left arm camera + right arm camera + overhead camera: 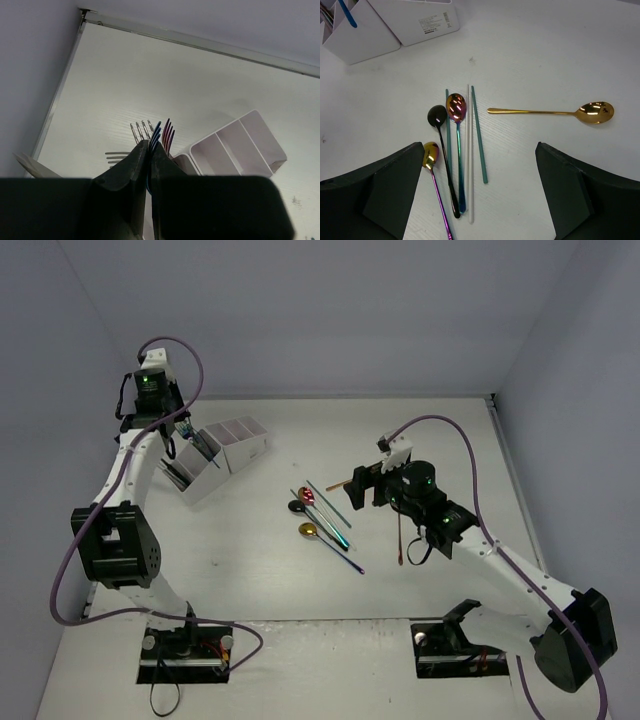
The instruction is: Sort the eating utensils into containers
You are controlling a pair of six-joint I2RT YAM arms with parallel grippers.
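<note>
left gripper (150, 148) clamped on a blue fork (156, 131) over the white caddy (366, 36); right gripper (482, 187) spread open above spoons (456, 106) beside the caddy.

Left arm (128, 465) and right arm (500, 565): slender white links between chunky black joint housings. A small green light (150, 380) on each wrist block. Purple-grey cable (190, 360) looped loosely along each arm. Black base plates (185, 650) with silver bolts and a touch of red wiring, at the near edge of the worktop (260, 580). Left claw (149, 150): matte black fingers tapering to narrow tips. Right claw (479, 147): broad, blunt, angular black fingers, with a white bracket (393, 448) above.
</note>
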